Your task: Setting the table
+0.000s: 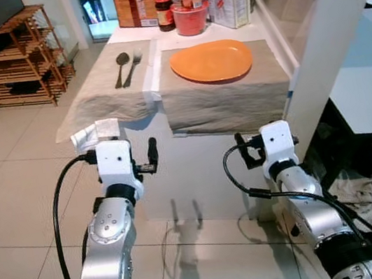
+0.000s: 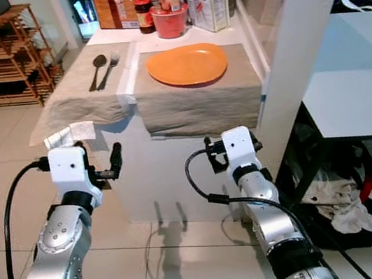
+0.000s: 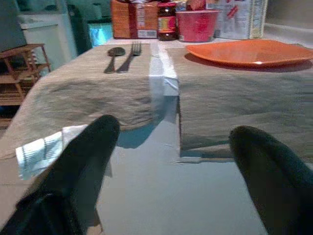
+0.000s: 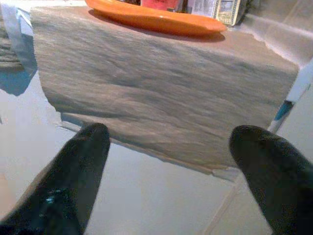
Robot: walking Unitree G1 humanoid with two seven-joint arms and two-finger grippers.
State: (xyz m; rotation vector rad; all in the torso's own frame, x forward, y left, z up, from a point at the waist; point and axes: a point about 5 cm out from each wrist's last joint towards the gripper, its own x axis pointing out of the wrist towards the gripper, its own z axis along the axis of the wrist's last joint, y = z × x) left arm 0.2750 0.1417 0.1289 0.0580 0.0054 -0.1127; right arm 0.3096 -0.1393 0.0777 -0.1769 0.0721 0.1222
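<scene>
A white table (image 1: 178,176) carries two beige placemats. The left mat (image 1: 98,97) holds a dark spoon (image 1: 121,65) and fork (image 1: 133,68) side by side at its far end. An orange plate (image 1: 211,61) lies on the right mat (image 1: 226,101). My left gripper (image 3: 171,142) is open, low before the left mat's front edge, beside a white striped cloth (image 3: 41,152) hanging there. My right gripper (image 4: 166,142) is open too, below the right mat's overhanging front edge. Neither one holds anything.
Jars, a red tub (image 1: 191,18) and cartons crowd the table's far end. A white counter post (image 1: 321,54) stands close at the right, with a heap of clothes (image 1: 365,196) on the floor beneath. A wooden shelf (image 1: 10,57) is at the far left; tiled floor lies between.
</scene>
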